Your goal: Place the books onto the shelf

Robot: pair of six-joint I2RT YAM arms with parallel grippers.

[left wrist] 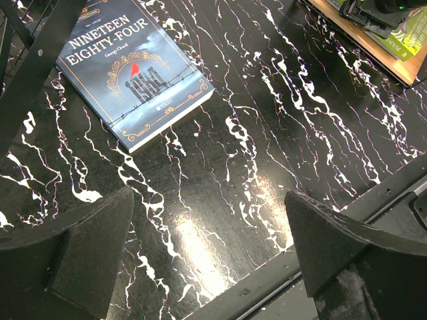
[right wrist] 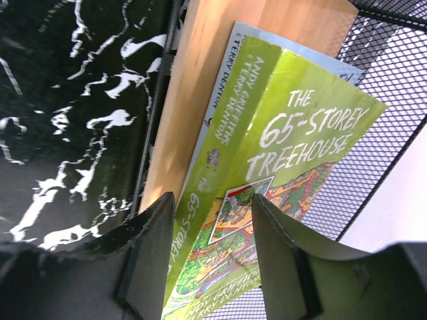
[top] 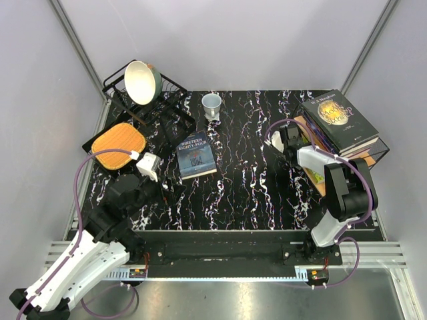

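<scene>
The blue-grey book "Nineteen Eighty-Four" (top: 197,155) (left wrist: 133,73) lies flat on the table, left of centre. The shelf (top: 365,159) stands at the right, with a black book bearing a gold disc (top: 339,120) on top of a stack on its upper tier. A lime green book (right wrist: 293,147) (top: 312,175) rests tilted on the lower wooden board (right wrist: 200,67). My right gripper (right wrist: 212,200) (top: 285,138) is at that tier; its jaws stand apart around the book's spine edge. My left gripper (left wrist: 208,200) (top: 152,171) hangs wide open over bare table, near the blue-grey book, holding nothing.
A black wire dish rack (top: 175,115) with a pale bowl (top: 143,81) stands at the back left. An orange-brown hot pad (top: 118,145) lies in front of it. A small cup (top: 211,103) sits at the back centre. Black mesh (right wrist: 387,100) closes the shelf's far side.
</scene>
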